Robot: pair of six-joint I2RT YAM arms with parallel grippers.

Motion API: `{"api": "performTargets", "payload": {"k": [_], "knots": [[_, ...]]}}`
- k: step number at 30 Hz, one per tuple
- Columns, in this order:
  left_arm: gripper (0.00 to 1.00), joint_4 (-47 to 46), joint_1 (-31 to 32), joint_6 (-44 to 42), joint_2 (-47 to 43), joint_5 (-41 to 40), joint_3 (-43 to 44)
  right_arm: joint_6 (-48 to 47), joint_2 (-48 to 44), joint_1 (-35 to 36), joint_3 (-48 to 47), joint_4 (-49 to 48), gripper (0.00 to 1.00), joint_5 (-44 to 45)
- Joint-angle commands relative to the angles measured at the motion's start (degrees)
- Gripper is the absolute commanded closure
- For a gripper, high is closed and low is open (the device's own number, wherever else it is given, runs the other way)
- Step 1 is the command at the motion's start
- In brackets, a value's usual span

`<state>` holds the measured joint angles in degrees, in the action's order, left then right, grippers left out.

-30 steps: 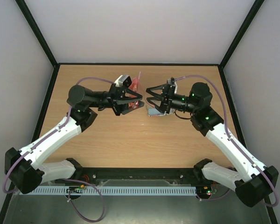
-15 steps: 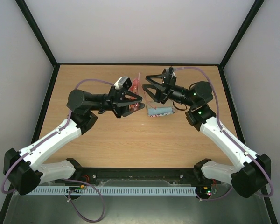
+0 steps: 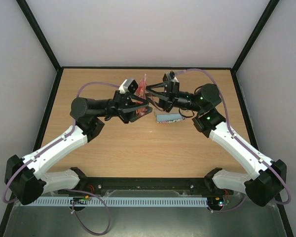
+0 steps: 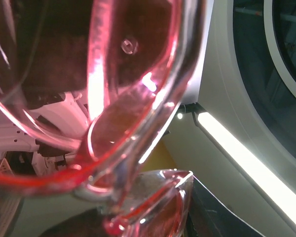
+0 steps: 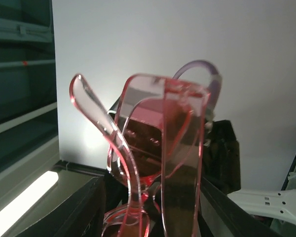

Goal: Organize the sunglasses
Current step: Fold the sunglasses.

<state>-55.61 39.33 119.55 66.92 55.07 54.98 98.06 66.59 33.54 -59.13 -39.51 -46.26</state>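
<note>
The black two-finger left gripper [image 3: 145, 108], reaching in from 8 o'clock, is closed on the lower part of a pair of translucent reddish-pink plastic sunglasses [image 3: 143, 88]. It holds them clear of the light brown wooden table [image 3: 113, 148], a little toward 12 o'clock of the table's middle. The slim frame stands roughly upright above the gripper, its top pointing toward the back wall.

The black two-finger right gripper [image 3: 153, 97] comes in from 4 o'clock. Its jaws are spread fairly wide, and its tips are right beside the sunglasses on their 3 o'clock side. The pictures do not show whether either tip touches the frame.

In the left wrist view the sunglasses [image 4: 138, 123] fill most of the picture, pressed close to the lens, with their curved rims glowing red. The right wrist view sees the sunglasses [image 5: 160, 128] edge-on and upright. One slender arm curves out toward 10 o'clock, with a white wall behind.

A small rectangular case with striped, flag-like markings [image 3: 168, 118] lies flat on the table. It is just toward 5 o'clock of the right gripper and apart from the sunglasses.
</note>
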Motion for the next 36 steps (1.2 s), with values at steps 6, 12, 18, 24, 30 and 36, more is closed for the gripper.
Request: {"api": "performTargets", "payload": {"k": [6,12,18,24,30,36], "knots": [[0.68,-6.33,0.22,12.56,0.51,-0.31,-1.36,-1.96,0.92,3.88,-4.06,-1.32,0.6,-1.68],[0.68,-6.68,0.22,12.69,0.56,-0.6,-1.72,-1.92,0.15,4.16,-2.37,-0.94,0.73,-1.69],[0.62,-6.31,0.22,12.41,0.67,-0.04,-2.04,-0.47,0.09,4.17,-1.09,-3.2,0.91,-0.95],[0.25,0.21,-0.34,8.17,-0.19,2.03,-1.16,0.54,0.43,4.17,-0.91,-4.68,0.99,0.04],[0.14,23.01,-5.06,-5.7,-3.8,7.33,2.15,-3.75,-0.76,2.97,-1.92,2.83,0.99,0.65],[0.19,52.48,-16.92,-22.54,-8.18,13.24,7.12,-10.43,-3.98,-1.78,-4.13,17.85,0.99,-2.57]]}}
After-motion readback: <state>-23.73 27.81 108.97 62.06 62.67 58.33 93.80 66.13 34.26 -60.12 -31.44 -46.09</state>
